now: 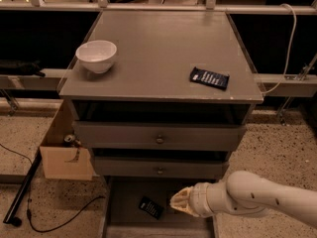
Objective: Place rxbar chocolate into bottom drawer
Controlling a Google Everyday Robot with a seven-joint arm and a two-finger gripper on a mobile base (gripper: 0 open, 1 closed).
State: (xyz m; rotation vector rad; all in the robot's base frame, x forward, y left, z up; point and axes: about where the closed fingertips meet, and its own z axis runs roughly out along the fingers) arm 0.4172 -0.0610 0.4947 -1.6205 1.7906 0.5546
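Observation:
The rxbar chocolate point(151, 207), a small dark-wrapped bar, lies flat inside the bottom drawer point(124, 202), which is pulled out at floor level under the grey cabinet. My gripper point(177, 201) is at the end of the white arm reaching in from the right. It hovers over the drawer, just right of the bar and apart from it. Nothing shows between its pale fingers.
A white bowl point(96, 55) and a dark blue-wrapped bar point(209, 78) sit on the cabinet top point(158, 48). Two grey knobbed drawers point(159, 139) are above the open one. A cardboard box point(64, 155) and black cables point(29, 197) are on the floor at left.

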